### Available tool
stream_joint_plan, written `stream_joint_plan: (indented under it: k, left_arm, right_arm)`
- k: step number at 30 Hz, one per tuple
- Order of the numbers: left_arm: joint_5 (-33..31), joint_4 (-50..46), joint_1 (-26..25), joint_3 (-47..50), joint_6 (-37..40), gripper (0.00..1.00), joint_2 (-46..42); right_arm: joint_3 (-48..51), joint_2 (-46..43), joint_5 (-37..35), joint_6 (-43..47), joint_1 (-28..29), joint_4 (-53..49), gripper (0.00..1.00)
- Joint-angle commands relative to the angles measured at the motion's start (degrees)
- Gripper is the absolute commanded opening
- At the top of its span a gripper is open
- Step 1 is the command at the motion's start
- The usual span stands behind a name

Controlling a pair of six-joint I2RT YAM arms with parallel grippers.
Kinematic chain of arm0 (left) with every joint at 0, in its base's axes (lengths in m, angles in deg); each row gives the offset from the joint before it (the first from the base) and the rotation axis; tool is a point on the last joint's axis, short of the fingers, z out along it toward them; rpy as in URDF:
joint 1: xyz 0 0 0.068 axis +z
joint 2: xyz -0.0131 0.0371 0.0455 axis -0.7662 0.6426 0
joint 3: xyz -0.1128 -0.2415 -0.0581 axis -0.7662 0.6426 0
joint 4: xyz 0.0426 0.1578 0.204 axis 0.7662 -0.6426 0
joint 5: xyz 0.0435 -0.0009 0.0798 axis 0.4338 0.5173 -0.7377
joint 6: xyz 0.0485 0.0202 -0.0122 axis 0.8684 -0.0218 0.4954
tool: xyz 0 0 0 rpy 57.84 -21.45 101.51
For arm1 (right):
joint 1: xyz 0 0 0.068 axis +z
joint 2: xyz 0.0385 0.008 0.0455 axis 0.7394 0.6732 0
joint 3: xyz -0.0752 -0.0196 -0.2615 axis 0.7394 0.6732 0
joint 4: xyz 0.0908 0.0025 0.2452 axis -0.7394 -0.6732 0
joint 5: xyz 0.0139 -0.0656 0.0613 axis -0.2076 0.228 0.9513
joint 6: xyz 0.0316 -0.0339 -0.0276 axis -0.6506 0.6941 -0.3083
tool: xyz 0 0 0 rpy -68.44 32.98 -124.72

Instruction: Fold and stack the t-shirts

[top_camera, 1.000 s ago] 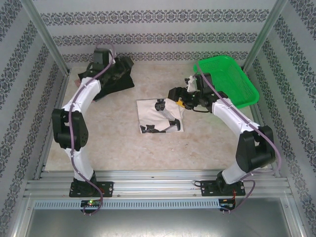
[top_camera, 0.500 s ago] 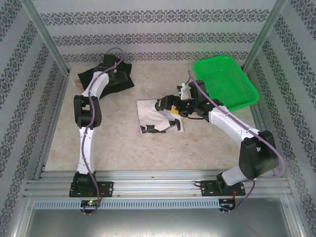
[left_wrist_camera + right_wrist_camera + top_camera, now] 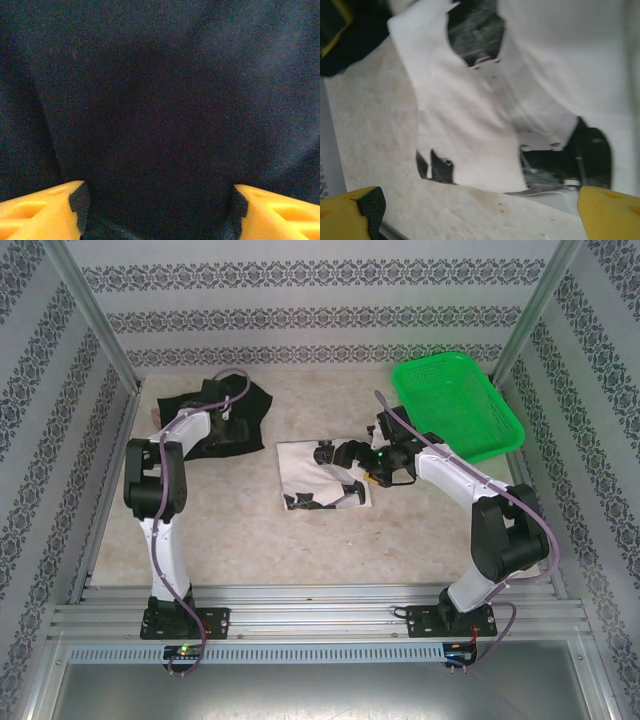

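moved: left arm has folded its elbow in and dropped its wrist lower over the black t-shirt (image 3: 255, 400), which now lies flatter and wider than a second ago; right arm has pulled its elbow in, its wrist a little further from the green mesh basket (image 3: 452, 400)
left gripper (image 3: 157, 210): yellow fingers stand wide apart just above the dark cloth, nothing held between them
right gripper (image 3: 480, 212): fingers spread wide, nothing held, hanging over the cream-white t-shirt (image 3: 322, 475)
black t-shirt: well to the left of the basket, level with it, loosely spread, under the left wrist
cream-white t-shirt: folded to a rough square with dark printed patches, lying flat on the table (image 3: 230, 530) just left of the basket's near corner, apart from the black one
basket: right of both shirts
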Motion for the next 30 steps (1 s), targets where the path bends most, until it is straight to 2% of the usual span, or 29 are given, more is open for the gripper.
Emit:
stream_joint_plan:
  k: [1,6,12,14,17,20,22,26,30]
  left_arm:
    - [2.4,-3.4,0.7,12.3,-1.9,0.74,-4.1]
    - [2.9,0.0,0.7,22.6,-4.0,0.75,-13.0]
    - [3.8,-5.9,-0.5,21.3,-5.6,0.78,-25.4]
    - [4.1,-8.0,-0.5,20.8,-7.7,0.83,-30.1]
    - [8.3,-9.3,-1.5,21.5,-12.6,0.86,-36.8]
    - [12.8,-7.3,-5.4,26.1,-20.0,0.87,-43.1]
    - [15.5,-2.3,-9.0,31.7,-26.8,0.88,-46.1]
    - [13.8,7.4,-15.6,38.7,-35.7,0.88,-46.3]
    - [10.2,16.0,-20.5,40.4,-40.2,0.88,-41.0]
  right_arm:
    - [0.2,-0.2,-1.5,1.3,-0.1,-2.2,0.98]
    - [1.5,-1.2,-0.4,1.9,0.3,-1.8,0.98]
    - [2.2,-4.5,0.1,3.8,-0.1,-4.4,0.98]
    - [3.3,-6.1,1.1,4.2,-0.9,-4.5,0.98]
    - [5.1,-8.0,2.8,5.4,-2.3,-4.8,0.98]
    - [6.8,-9.5,4.4,6.4,-4.0,-5.1,0.98]
    - [7.6,-10.5,5.9,6.9,-4.6,-4.8,0.98]
    - [7.5,-11.6,7.3,8.8,-5.1,-5.4,0.98]
    - [7.3,-9.7,6.7,9.6,-6.6,-7.3,0.98]
